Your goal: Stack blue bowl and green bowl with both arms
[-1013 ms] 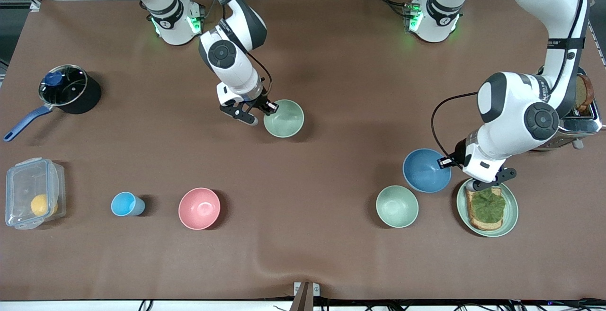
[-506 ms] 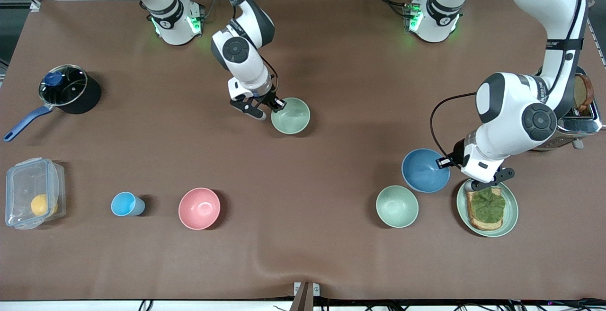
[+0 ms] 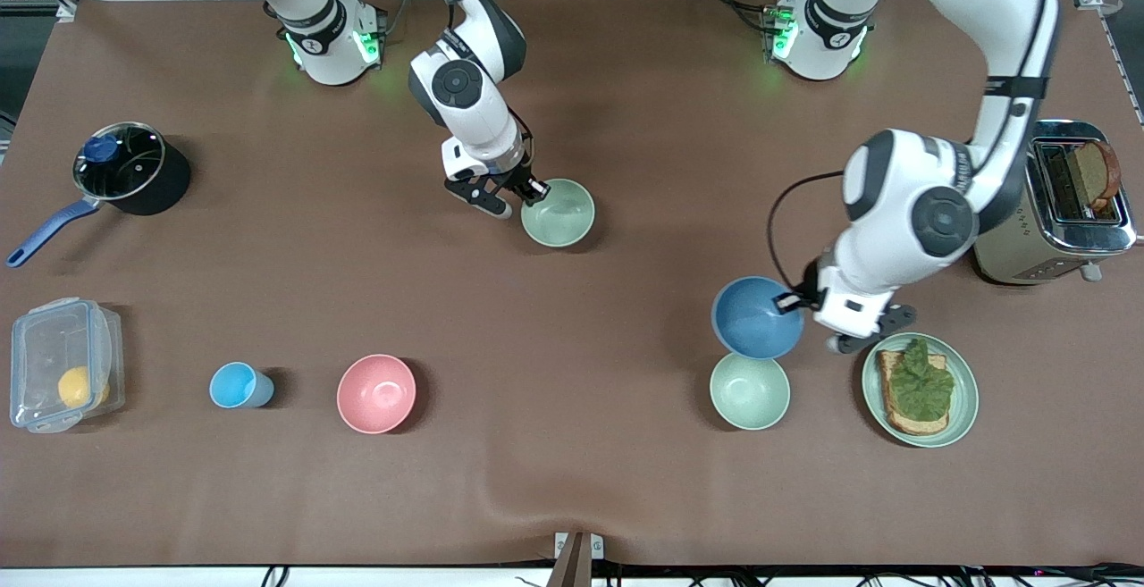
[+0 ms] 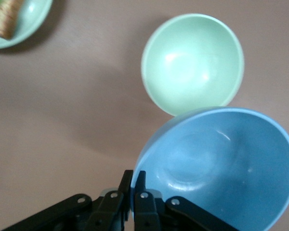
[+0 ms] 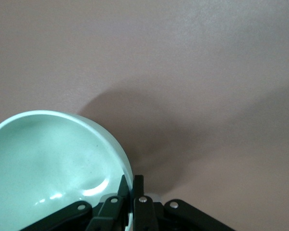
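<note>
Both hands pinch rims: left hand [image 3: 795, 303] grips the blue bowl [image 3: 756, 318], probably lifted; right hand [image 3: 534, 191] grips the green bowl [image 3: 559, 213]. Bring them together level and slowly.

Lab: table-mounted robot arms [image 3: 465, 113], cabling.

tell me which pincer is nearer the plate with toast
Left. The left pincer, shut on the blue bowl's rim, is beside the plate. The right pincer holds the green bowl mid-table.
</note>
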